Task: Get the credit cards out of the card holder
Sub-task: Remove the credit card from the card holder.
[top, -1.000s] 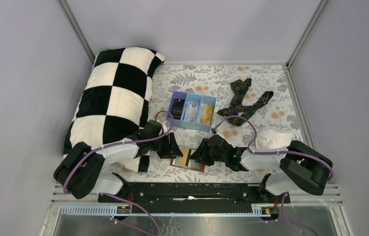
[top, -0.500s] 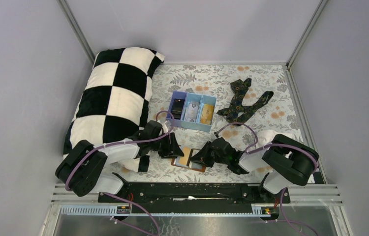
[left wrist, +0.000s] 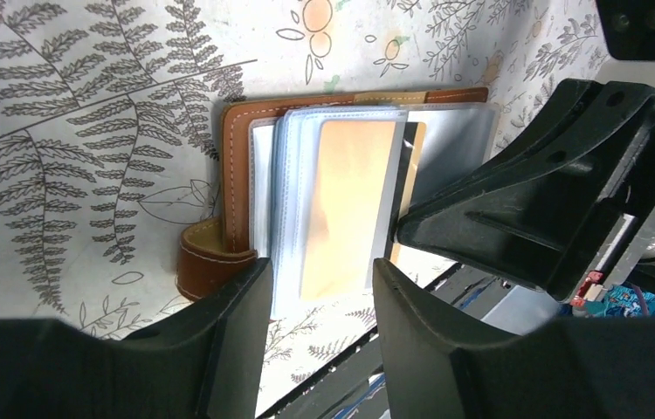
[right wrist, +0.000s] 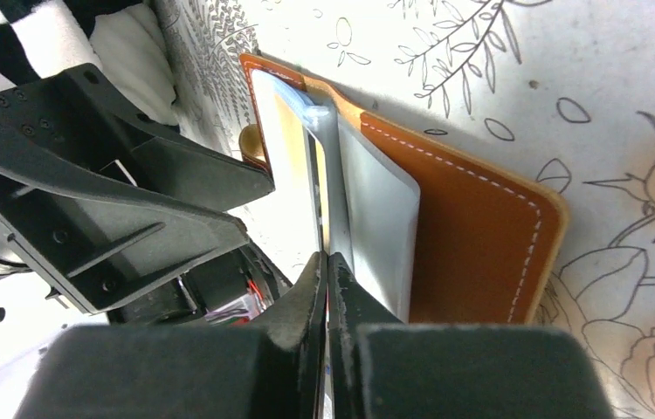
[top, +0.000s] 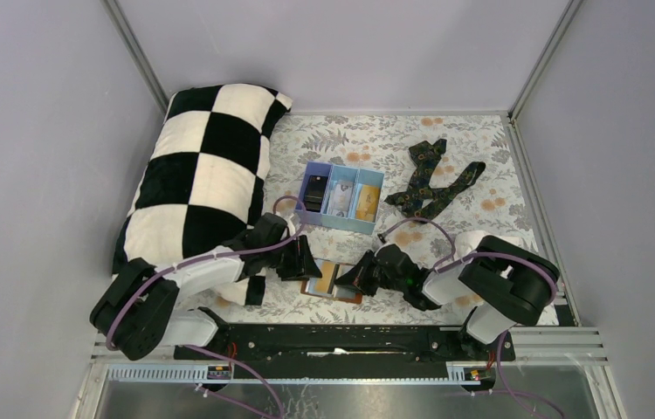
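Floral cloth (top: 481,157); card holder (left wrist: 237,175) open; right jaws pinching card (right wrist: 319,209) edge.

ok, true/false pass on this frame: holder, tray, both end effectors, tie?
1. The card holder lies open. True.
2. The tray is empty. False: each of its three compartments holds something.
3. The left end effector is open. True.
4. The right end effector is wide open. False: it is shut on a thin leaf of the card holder.
5. The necktie lies on the pillow. False: it lies right of the tray, apart from the pillow.
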You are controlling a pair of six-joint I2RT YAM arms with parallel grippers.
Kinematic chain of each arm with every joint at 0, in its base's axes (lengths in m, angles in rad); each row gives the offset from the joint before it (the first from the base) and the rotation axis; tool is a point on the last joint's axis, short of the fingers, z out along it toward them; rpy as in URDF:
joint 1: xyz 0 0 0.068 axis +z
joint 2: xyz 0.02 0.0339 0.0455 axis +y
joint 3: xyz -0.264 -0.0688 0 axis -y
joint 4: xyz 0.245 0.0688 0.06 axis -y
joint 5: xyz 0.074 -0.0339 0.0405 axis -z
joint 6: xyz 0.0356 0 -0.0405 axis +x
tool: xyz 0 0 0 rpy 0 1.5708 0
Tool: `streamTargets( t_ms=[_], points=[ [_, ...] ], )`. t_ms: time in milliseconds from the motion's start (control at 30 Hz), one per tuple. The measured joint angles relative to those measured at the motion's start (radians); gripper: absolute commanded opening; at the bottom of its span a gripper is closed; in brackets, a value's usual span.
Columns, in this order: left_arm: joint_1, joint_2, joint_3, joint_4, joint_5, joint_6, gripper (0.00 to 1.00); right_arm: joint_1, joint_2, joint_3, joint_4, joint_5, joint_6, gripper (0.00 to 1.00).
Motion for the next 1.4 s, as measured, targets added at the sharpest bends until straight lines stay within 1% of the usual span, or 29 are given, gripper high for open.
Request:
streamTargets(
  t_ms=[133, 300, 533, 700, 1100, 1267, 1400],
  points=[
    [0.0, -0.026, 0.025, -0.035, -0.007, 0.012, 0.51, 0.0, 0.006, -0.016, 0.039, 0.0, 0.017, 0.0],
    [-0.001, -0.029, 0.027, 0.005, 0.021, 0.008, 0.51, 0.0, 0.014, -0.039, 0.073, 0.0, 0.031, 0.0],
    [-0.002, 0.098, 0.026, 0.119, 0.098, -0.021, 0.51, 0.0, 0.014, -0.041, 0.08, 0.0, 0.034, 0.0],
    [-0.003, 0.119, 0.019, 0.163, 0.114, -0.039, 0.51, 0.0, 0.014, -0.042, 0.08, 0.0, 0.034, 0.0],
    [-0.003, 0.163, 0.057, 0.114, 0.103, -0.034, 0.5, -0.002, -0.004, -0.109, 0.153, 0.009, 0.045, 0.0],
    [-0.003, 0.175, 0.051, 0.143, 0.109, -0.058, 0.5, -0.003, -0.078, -0.132, 0.112, 0.02, 0.039, 0.0],
    [-0.003, 0.181, 0.051, 0.157, 0.112, -0.071, 0.5, -0.003, -0.172, -0.132, -0.003, 0.035, 0.011, 0.0]
  ],
)
